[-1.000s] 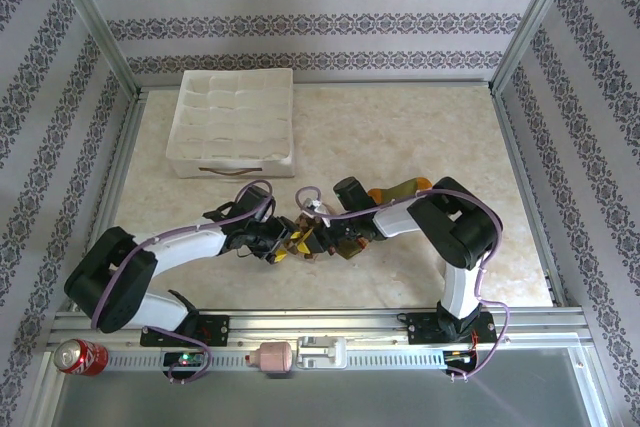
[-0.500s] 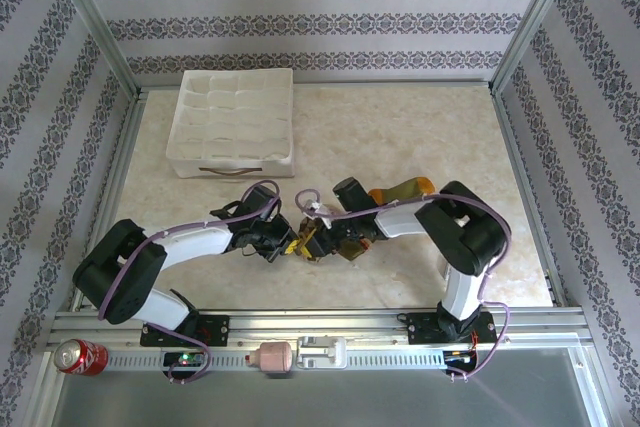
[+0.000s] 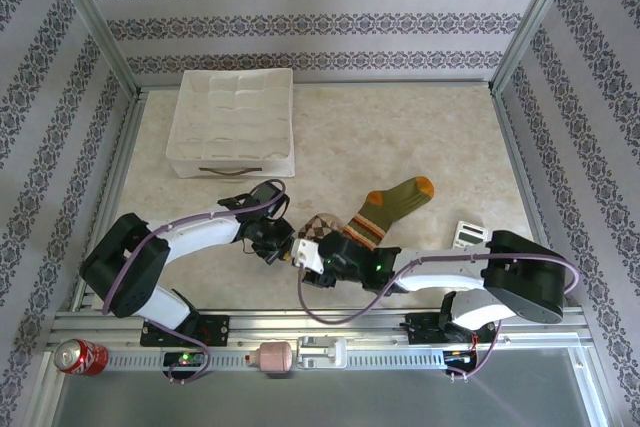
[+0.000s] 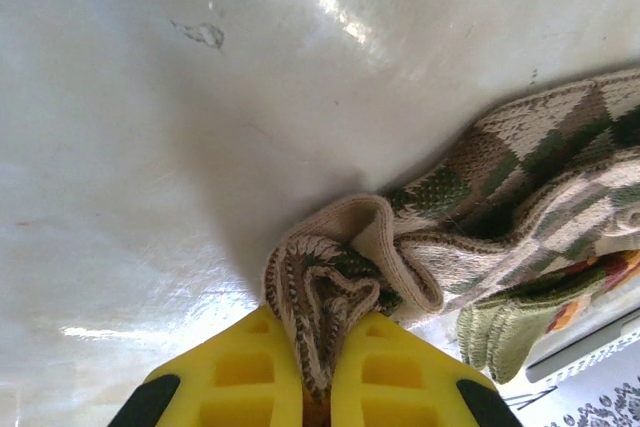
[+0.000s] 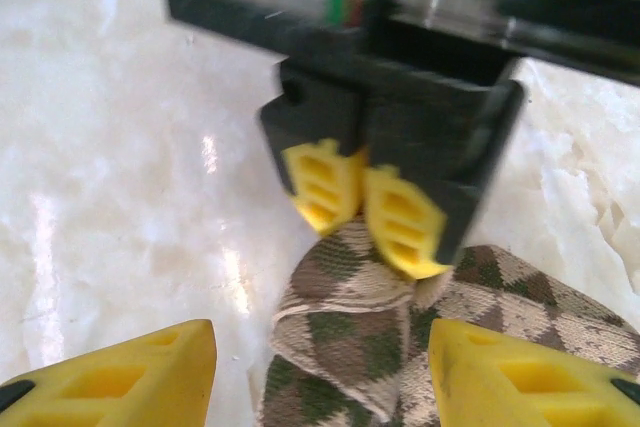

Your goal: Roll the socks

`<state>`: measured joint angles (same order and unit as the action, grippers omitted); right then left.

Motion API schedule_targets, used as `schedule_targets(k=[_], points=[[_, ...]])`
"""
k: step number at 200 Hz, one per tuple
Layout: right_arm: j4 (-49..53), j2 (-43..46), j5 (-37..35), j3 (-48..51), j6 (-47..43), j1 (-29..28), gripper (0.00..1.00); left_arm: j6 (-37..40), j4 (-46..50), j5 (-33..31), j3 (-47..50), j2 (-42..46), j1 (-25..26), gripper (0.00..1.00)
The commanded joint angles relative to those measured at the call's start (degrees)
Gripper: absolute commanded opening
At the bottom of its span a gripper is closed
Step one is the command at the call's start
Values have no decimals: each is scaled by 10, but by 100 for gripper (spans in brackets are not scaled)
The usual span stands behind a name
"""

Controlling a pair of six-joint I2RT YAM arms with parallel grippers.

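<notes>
Two weak spots stood out, as I judge it. First, the left pincer (image 4: 315,352) was clamped shut on only a small bunched fold at the end of the argyle sock (image 4: 480,197). A sideways tug or a twist might have pulled the knit out from between the yellow pads (image 4: 240,377) and let any roll spring loose. Second, the right pincer (image 5: 320,372) stood open, its fingers (image 5: 120,372) straddling the same sock without touching it, and it faced the left one nearly nose to nose. Closing or pushing forward from there risked knocking finger against finger, or pinching just one layer. The green sock (image 3: 392,205) lay on the worktop (image 3: 420,127) from centre frame up toward the right in the overhead view, orange toe farthest away. Its cuff end touched the argyle sock by the pincers, so it could have been dragged askew or left out of the roll. The left arm (image 3: 190,237) reached from lower left to centre, forearm low and pincer close to the surface. The right arm (image 3: 440,265) lay stretched low along the bottom of the frame, pointing left.
</notes>
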<state>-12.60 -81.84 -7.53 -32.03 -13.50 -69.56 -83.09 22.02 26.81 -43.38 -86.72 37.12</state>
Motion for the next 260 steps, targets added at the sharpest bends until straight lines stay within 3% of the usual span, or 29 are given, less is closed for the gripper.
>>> schedule_targets(k=[1,38,64,83,96,125,155,189,220,260], points=[[2,-44,-155,-31,-49,-33,58,13,90,-14,4,-23,9,0],[-1,-113,-170,-73,-64,-47,52,13,85,-10,4,-27,8,0],[15,-164,-217,-89,-55,-49,27,7,86,-10,6,-17,8,0],[30,-175,-208,-84,-41,-42,10,-1,91,-15,9,6,6,0],[41,-170,-179,-73,-21,-31,0,-7,90,-21,12,29,0,15],[32,-128,-34,-24,41,8,0,-17,91,-34,15,80,-24,54],[-8,-111,134,23,91,68,0,-5,104,-49,13,102,-45,76],[-18,-124,262,35,116,130,0,11,28,-38,33,106,-47,72],[-52,-132,329,56,157,181,0,25,-67,-15,49,101,-45,65],[-52,-173,398,35,197,225,0,34,-108,-8,51,78,-29,57]])
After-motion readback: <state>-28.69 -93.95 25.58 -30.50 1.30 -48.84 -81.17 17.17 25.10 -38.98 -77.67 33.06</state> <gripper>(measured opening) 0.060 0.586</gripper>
